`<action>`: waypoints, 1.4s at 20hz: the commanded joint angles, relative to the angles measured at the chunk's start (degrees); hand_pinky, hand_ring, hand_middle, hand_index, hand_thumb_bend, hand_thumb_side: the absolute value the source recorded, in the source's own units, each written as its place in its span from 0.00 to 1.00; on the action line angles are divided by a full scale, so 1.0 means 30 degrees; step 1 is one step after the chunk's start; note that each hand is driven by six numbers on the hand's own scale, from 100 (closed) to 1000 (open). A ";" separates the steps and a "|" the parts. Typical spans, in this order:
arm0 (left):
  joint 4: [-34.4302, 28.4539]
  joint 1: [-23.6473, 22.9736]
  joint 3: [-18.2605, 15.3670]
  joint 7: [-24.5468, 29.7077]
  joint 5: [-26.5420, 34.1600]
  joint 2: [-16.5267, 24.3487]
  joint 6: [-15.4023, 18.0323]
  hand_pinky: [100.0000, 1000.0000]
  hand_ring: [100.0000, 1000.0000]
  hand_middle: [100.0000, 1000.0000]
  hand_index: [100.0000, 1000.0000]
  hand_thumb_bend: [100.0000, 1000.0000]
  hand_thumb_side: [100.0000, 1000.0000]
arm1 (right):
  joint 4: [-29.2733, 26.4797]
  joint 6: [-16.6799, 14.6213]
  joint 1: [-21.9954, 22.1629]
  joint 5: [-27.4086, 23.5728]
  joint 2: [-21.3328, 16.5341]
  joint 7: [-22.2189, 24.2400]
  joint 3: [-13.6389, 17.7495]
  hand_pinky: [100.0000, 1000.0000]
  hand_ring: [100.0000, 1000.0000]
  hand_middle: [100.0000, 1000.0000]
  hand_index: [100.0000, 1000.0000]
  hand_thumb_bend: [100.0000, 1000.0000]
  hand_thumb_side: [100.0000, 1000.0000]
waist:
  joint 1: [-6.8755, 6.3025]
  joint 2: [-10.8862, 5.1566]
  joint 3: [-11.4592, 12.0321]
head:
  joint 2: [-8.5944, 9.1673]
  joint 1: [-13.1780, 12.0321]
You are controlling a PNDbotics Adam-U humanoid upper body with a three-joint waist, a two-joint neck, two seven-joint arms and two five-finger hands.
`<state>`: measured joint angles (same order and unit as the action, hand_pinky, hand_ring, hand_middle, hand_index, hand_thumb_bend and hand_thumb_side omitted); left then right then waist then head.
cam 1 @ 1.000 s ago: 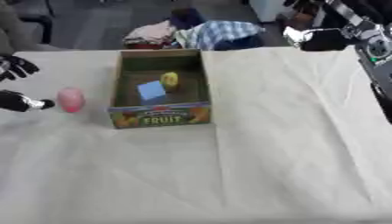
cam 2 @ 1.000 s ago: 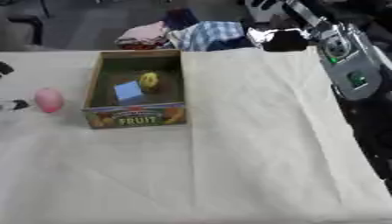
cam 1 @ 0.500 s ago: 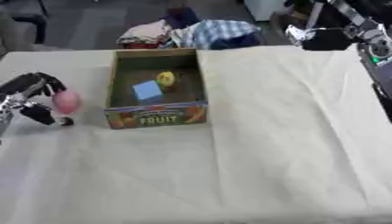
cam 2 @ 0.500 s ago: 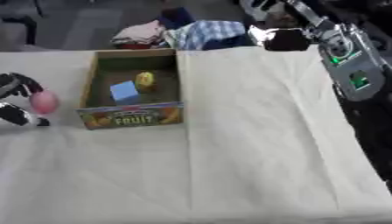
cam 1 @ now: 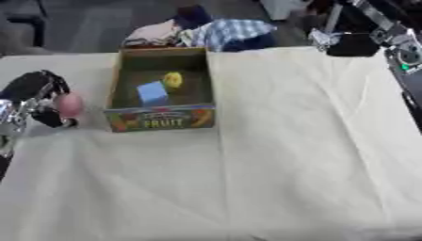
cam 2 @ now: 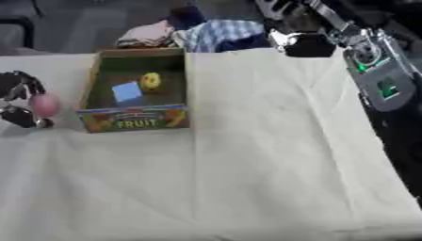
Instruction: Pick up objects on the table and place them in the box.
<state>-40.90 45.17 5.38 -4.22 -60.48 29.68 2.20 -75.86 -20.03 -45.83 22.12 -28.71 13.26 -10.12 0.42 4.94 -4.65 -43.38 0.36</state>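
Note:
A pink egg-shaped object (cam 1: 69, 104) sits at the table's left, just left of the cardboard fruit box (cam 1: 161, 123). My left hand (cam 1: 33, 92) is curled round it, fingers above and thumb below. Inside the box lie a blue cube (cam 1: 152, 92) and a yellow object (cam 1: 172, 79). My right hand (cam 2: 306, 43) hangs at the table's far right edge, fingers open, holding nothing that I can see.
A cream cloth (cam 1: 280, 150) covers the table. A heap of clothes (cam 1: 206, 33) lies beyond the far edge behind the box. My right arm (cam 2: 375, 70) runs down the right side.
My left hand has closed in on the pink object from the left, and its fingers now wrap it. The camera has shifted slightly. The right hand stays put.

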 commanded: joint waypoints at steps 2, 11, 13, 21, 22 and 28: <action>0.0166 0.0240 -0.0141 -0.0432 0.0436 0.0312 -0.0336 0.53 0.34 0.30 0.43 0.60 0.00 | -0.0195 0.0013 -0.0225 -0.0146 -0.0357 0.0001 0.0202 0.65 0.70 0.72 0.86 0.00 0.43 | -0.0050 -0.0255 -0.0004 | -0.0208 0.0008; -0.0069 0.0170 -0.0290 -0.2360 0.1337 0.0258 -0.1541 0.42 0.21 0.11 0.22 0.50 0.00 | 0.0020 0.0075 -0.0115 -0.0141 -0.0290 -0.0059 0.0241 0.65 0.69 0.72 0.86 0.00 0.47 | -0.0028 -0.0266 0.0006 | -0.0202 0.0050; -0.0270 0.0175 -0.0341 -0.3169 0.1948 0.0239 -0.1707 0.42 0.21 0.10 0.20 0.48 0.00 | 0.0039 0.0090 -0.0085 -0.0144 -0.0288 -0.0090 0.0262 0.65 0.69 0.71 0.86 0.00 0.47 | -0.0030 -0.0272 -0.0004 | -0.0207 0.0069; -0.2032 0.0524 0.0149 -0.3917 0.4402 0.0439 -0.1602 0.45 0.25 0.16 0.26 0.44 0.00 | 0.0102 0.0111 -0.0006 -0.0126 -0.0269 -0.0095 0.0256 0.65 0.69 0.71 0.85 0.00 0.47 | -0.0102 -0.0336 0.0013 | -0.0233 0.0066; -0.2152 0.0535 0.0208 -0.3775 0.4494 0.0515 -0.1743 0.47 0.29 0.22 0.33 0.46 0.00 | 0.0108 0.0110 0.0002 -0.0126 -0.0270 -0.0091 0.0257 0.65 0.69 0.71 0.85 0.00 0.47 | -0.0114 -0.0346 0.0018 | -0.0225 0.0064; -0.1834 0.0347 -0.0260 -0.3007 0.4530 0.0939 -0.2972 0.62 0.58 0.58 0.72 0.59 0.02 | 0.0149 0.0123 0.0079 -0.0114 -0.0269 -0.0082 0.0276 0.64 0.69 0.71 0.85 0.00 0.47 | -0.0169 -0.0395 0.0056 | -0.0212 0.0124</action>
<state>-45.85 45.33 5.37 -13.48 -47.20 30.18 -5.91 -75.12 -19.67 -44.82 22.08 -28.57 13.06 -9.92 0.03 4.76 -4.55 -43.81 0.64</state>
